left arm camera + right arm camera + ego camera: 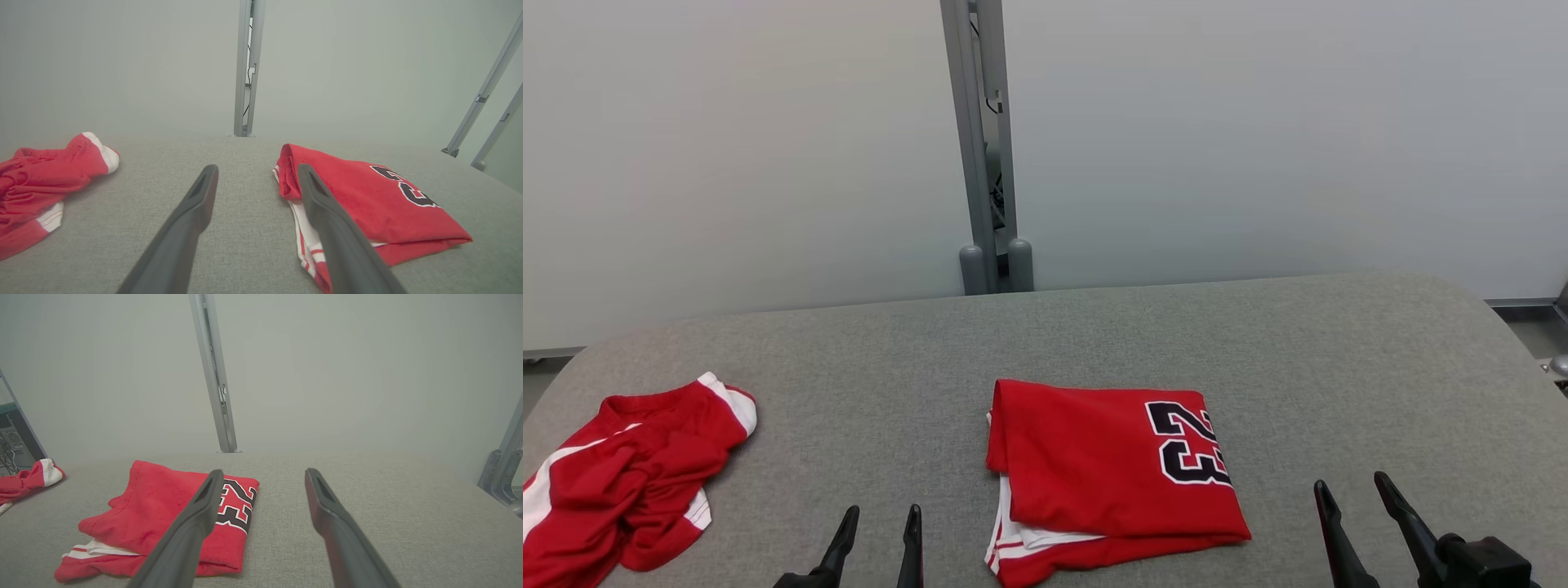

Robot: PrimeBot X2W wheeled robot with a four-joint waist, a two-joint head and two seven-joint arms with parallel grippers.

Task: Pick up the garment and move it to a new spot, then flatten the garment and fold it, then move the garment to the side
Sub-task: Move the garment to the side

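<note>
A red garment [1107,474] with a black "23" and white trim lies folded into a rectangle on the grey table [1045,343], near its front middle; it also shows as the folded garment [367,204] and folded garment [163,514]. My left gripper [879,524] stands open at the lower left, to the garment's left, with nothing between its fingers [196,204]. My right gripper [1352,494] is open at the lower right, just right of the garment, its fingers [322,498] bare.
A second red and white garment [629,474] lies crumpled at the table's left edge, also seen as a crumpled heap [41,183]. A grey metal post [984,147] rises behind the table against a pale wall. Metal frame bars [486,90] stand off to the right.
</note>
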